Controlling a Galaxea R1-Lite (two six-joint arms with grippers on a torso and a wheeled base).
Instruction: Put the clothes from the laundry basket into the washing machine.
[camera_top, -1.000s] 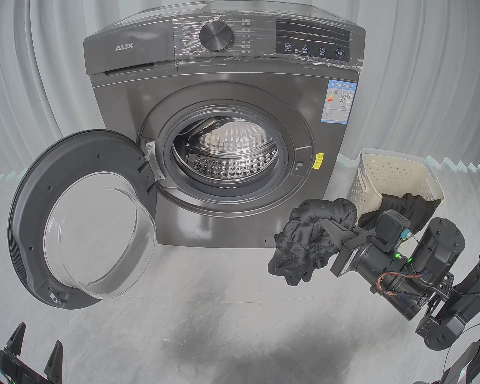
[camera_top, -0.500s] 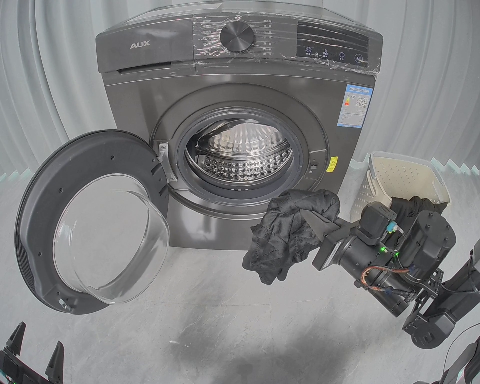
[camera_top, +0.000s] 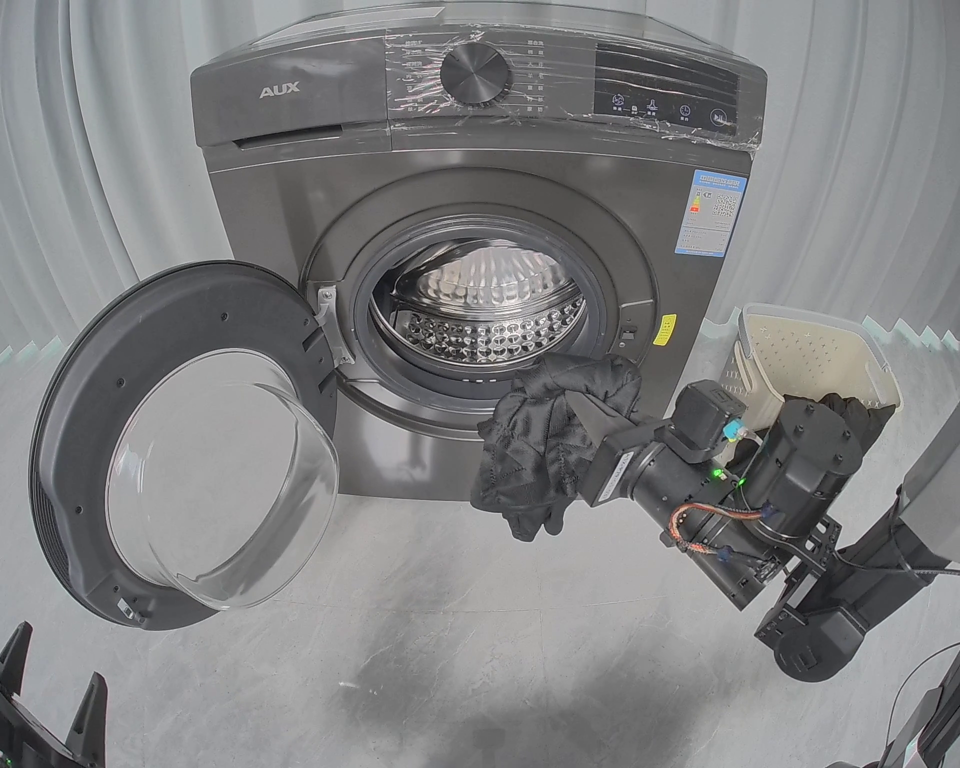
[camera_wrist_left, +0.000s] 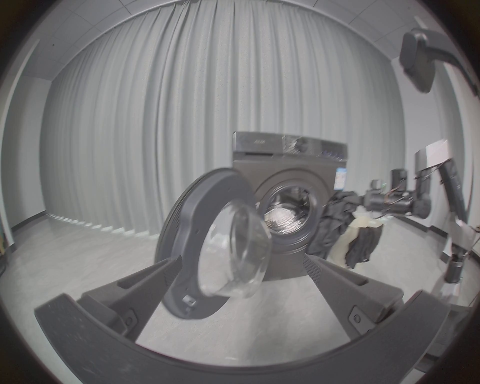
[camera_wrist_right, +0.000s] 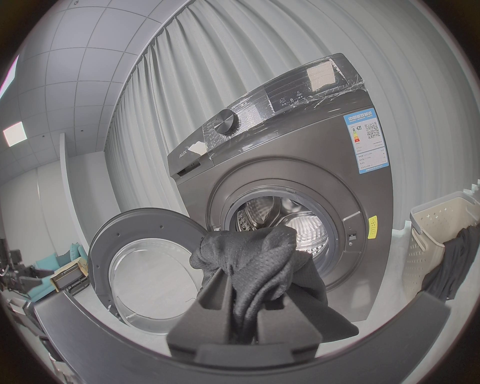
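The grey washing machine (camera_top: 300, 200) stands with its round door (camera_top: 150, 330) swung open to the left and its steel drum (camera_top: 485, 300) bare. My right gripper (camera_top: 585, 415) is shut on a black quilted garment (camera_top: 530, 440), which hangs just below and right of the drum opening, against the machine's front. In the right wrist view the garment (camera_wrist_right: 250, 255) bunches between the gripper (camera_wrist_right: 245, 305) fingers. A cream laundry basket (camera_top: 800, 345) stands right of the machine with another dark garment (camera_top: 860, 410) draped over its rim. My left gripper (camera_top: 57, 660) is open, low at the near left.
The glass bowl of the open door (camera_top: 210, 480) juts out over the floor on the left. Grey floor (camera_top: 450, 640) lies free before the machine. Pleated curtains (camera_top: 80, 150) run behind it.
My right gripper has carried the black garment left, from beside the basket to the drum's lower rim. The head camera shifted early on. The left gripper rose slightly.
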